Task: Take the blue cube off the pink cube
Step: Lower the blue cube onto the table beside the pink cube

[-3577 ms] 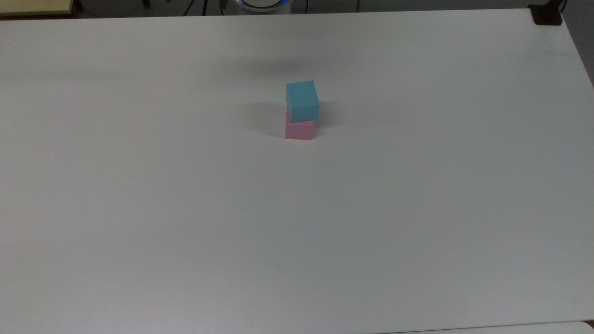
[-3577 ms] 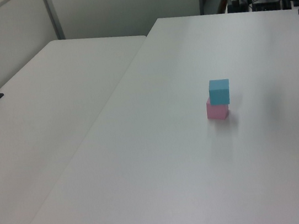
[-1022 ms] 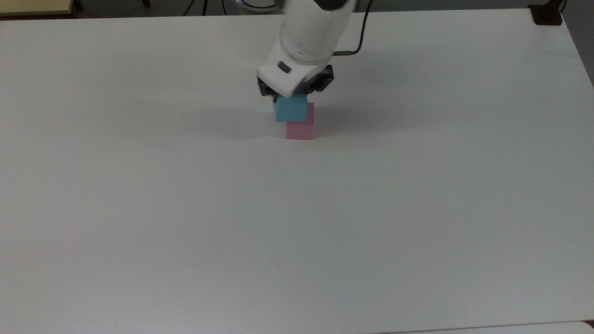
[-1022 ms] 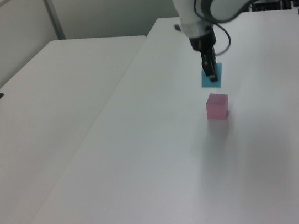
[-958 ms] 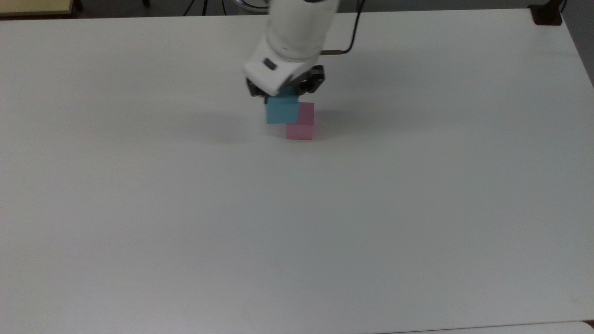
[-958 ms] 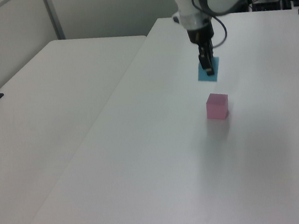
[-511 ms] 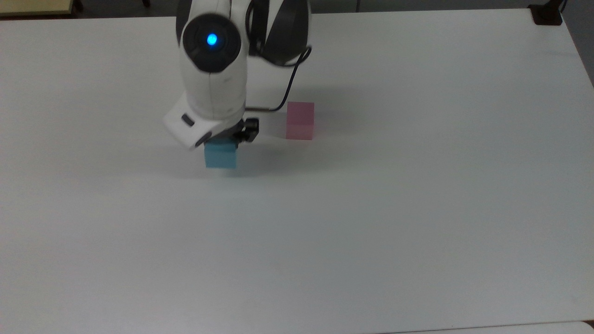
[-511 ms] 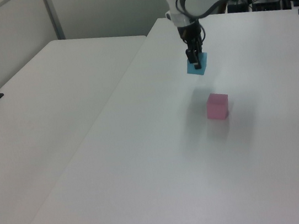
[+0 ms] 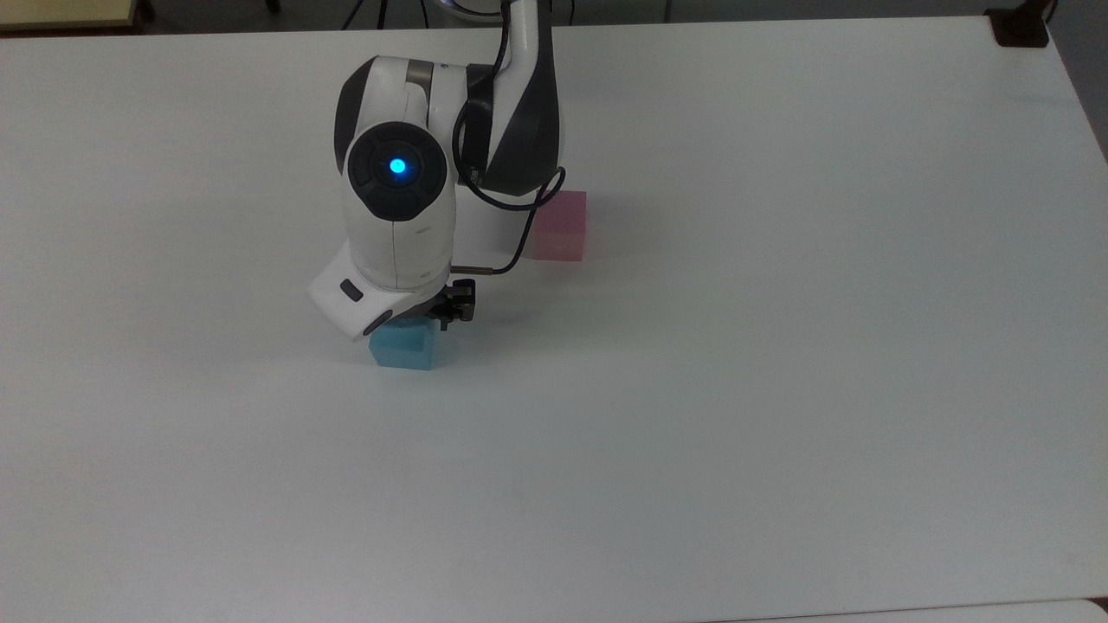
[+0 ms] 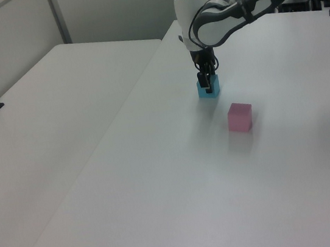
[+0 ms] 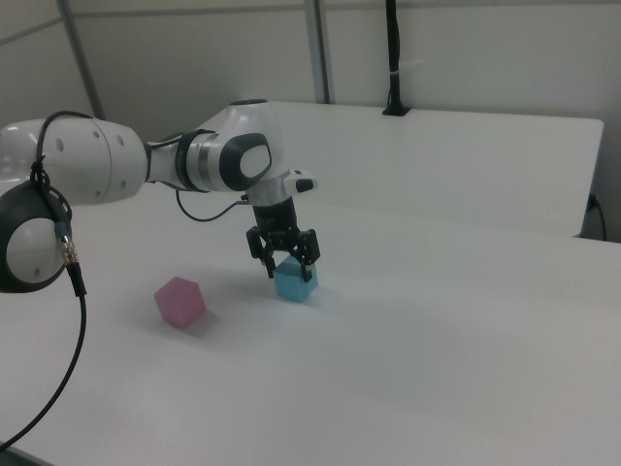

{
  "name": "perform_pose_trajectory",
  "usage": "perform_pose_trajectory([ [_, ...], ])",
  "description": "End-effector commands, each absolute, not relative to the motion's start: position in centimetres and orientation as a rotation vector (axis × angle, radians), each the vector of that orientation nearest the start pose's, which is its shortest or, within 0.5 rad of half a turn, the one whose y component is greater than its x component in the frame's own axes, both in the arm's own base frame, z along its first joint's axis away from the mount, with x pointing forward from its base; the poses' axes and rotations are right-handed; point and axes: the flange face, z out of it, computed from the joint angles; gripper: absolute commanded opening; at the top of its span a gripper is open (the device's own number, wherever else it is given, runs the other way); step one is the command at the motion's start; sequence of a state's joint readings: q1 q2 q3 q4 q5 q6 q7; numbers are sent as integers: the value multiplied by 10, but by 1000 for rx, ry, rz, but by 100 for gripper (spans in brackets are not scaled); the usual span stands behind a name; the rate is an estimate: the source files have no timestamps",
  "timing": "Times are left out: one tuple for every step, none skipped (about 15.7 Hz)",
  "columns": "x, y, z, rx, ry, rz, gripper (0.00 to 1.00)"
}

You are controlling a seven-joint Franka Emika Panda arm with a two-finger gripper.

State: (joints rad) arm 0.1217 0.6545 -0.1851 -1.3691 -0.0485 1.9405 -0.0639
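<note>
the blue cube (image 9: 403, 347) sits flat on the white counter (image 9: 779, 389), off the pink cube (image 9: 560, 225) and well apart from it. in the top view the blue cube lies to the lower left of the pink cube; in the left view the blue cube (image 10: 208, 88) is up and to the left of the pink cube (image 10: 240, 116); in the right view the blue cube (image 11: 296, 281) is to the right of the pink cube (image 11: 180, 300).

the gripper (image 11: 282, 254) stands directly over the blue cube, pointing down. in the right view its two dark fingers (image 11: 310, 248) are spread, one on each side of the cube's upper edge, with a gap visible between them; they appear parted rather than clamped on the cube. whether a pad touches the cube cannot be told. in the left view the gripper (image 10: 206, 79) overlaps the top of the cube. in the top view the white wrist housing covers the cube's upper part, and the gripper (image 9: 424, 318) shows as a dark part at the housing's lower right.

the pink cube rests alone on the counter with nothing on top. a black cable (image 9: 511, 203) from the arm loops in front of its left side in the top view.

the arm (image 9: 398, 199) carries a lit blue indicator on its round joint cap.
</note>
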Motion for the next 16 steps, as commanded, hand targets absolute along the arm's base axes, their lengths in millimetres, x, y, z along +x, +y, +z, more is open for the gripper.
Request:
perform_pose_trajectory([
  [713,-21,391,-3272,0,12,100],
  [703,-25,417,-3264,15,-17,100],
  [687,-26,444,-3258,19,-29,100],
  [665,-25,468,-3245,20,-11,100],
  [640,-24,494,-3231,33,17,100],
  [615,-25,517,-3217,41,60,100],
  [593,-27,539,-3203,45,93,100],
  [573,-26,557,-3193,42,126,100],
  [556,-20,573,-3186,23,153,100],
  [544,-18,583,-3182,17,187,100],
  [539,-20,587,-3182,21,209,100],
  [538,-19,591,-3185,21,202,100],
  [538,-19,591,-3186,24,195,100],
  [539,-19,590,-3187,23,190,100],
  [540,-21,591,-3187,28,178,100],
  [540,-22,592,-3187,31,178,100],
])
